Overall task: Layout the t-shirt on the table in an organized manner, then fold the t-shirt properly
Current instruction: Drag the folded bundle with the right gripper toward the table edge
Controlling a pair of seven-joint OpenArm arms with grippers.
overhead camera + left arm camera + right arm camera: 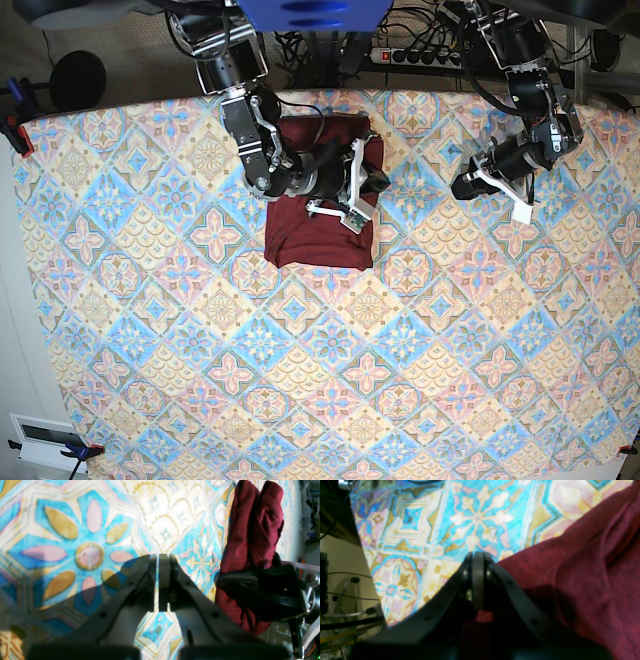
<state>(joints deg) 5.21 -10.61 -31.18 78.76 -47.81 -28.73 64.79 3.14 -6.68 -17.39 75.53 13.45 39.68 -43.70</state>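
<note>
T-shirt (320, 215): dark maroon, folded into a compact, roughly rectangular bundle. It lies flat on the counter (300, 380), near the far edge, a little left of centre in the base view. A few soft creases run across its top layer; the edges look fairly even.

Right claw (372, 181): over the t-shirt's right-hand edge in the base view, with its white-and-black wrist parts across the upper half of the bundle. In the right wrist view the fingers (478, 580) are pressed fully together, with maroon cloth spread just to the side and beneath. A small reddish patch shows low between the finger bases; cannot tell whether fabric is pinched there. No clear grip on the cloth.

Left claw (465, 186): well apart from the t-shirt, off to its right in the base view, above bare patterned cloth. In the left wrist view its fingers (163, 580) are closed, with only a thin slit of light between them, holding nothing. The t-shirt appears off to that view's right.
</note>
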